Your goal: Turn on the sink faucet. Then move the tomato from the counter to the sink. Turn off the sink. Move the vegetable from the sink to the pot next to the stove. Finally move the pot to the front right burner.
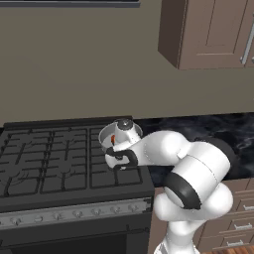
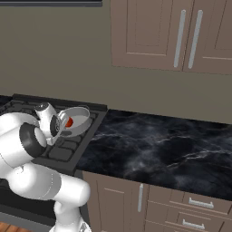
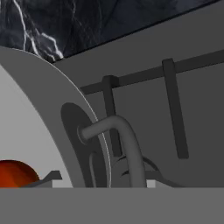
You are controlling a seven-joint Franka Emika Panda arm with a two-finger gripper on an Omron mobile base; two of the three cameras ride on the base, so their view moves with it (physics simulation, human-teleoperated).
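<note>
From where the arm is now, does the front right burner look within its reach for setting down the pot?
Probably yes: the gripper holds the pot, tomato inside, right over the stove's right side with nothing between.

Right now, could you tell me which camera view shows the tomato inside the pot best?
The right base view: it looks into the tilted pot, so the tomato shows clearly against the pale inside. The left base view shows only a thin red sliver behind the hand. The hand view catches part of it at its lower left edge.

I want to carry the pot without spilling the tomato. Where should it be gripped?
By the looped side handle on the pot, coming from the counter side. The handle juts outward with a gap to pinch, leaving the tomato inside undisturbed.
</note>
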